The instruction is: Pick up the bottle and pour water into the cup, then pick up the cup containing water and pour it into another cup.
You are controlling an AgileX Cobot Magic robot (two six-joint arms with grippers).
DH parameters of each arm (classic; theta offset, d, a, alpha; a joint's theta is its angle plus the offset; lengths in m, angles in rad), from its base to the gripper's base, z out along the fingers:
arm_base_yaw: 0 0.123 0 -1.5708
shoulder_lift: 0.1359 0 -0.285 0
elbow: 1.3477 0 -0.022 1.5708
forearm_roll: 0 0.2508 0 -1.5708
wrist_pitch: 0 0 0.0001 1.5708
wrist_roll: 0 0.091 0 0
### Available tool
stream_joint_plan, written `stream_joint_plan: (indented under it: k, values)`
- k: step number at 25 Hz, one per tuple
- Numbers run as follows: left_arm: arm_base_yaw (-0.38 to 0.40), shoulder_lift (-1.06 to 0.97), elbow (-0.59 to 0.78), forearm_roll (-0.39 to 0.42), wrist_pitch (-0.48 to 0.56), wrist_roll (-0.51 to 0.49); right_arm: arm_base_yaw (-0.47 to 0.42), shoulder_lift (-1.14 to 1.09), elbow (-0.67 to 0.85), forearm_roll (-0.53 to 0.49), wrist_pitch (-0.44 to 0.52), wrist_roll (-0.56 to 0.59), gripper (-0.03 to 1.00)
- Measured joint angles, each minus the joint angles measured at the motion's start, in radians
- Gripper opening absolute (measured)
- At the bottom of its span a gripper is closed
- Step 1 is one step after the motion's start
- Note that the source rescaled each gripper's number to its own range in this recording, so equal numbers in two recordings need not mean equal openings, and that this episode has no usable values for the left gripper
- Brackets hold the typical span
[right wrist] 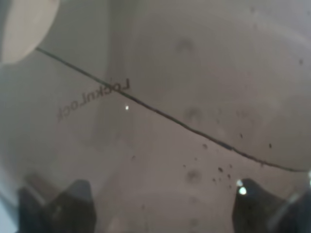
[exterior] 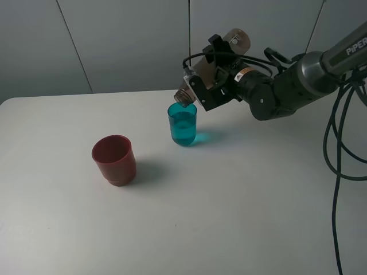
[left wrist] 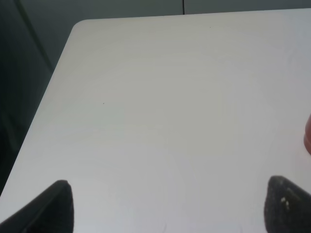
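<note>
Our right pincer (exterior: 207, 86) is clamped tight round the bottle (exterior: 184, 95), which lies tilted with its open neck pointing down, just above the rim of the cup (exterior: 183, 124). That teal cup stands upright near the far edge of the table (exterior: 241, 217), filled most of the way with water. Well apart, toward the left edge, another cup (exterior: 114, 159), dark red, stands upright. Our left pincer (left wrist: 170, 208) gapes wide over the table, gripping nothing.
</note>
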Motion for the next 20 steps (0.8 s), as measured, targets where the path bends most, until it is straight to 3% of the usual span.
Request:
stream_joint_plan:
  k: [5,17,20]
  values:
    - [0.000,0.000,0.000,0.000,0.000,0.000,0.000,-0.009,0.000,0.058,0.075,0.137,0.00]
    - [0.000,0.000,0.000,0.000,0.000,0.000,-0.010,-0.071,0.045,0.130,0.118,0.784,0.00]
    - [0.000,0.000,0.000,0.000,0.000,0.000,-0.049,-0.071,0.051,0.110,0.126,1.049,0.00]
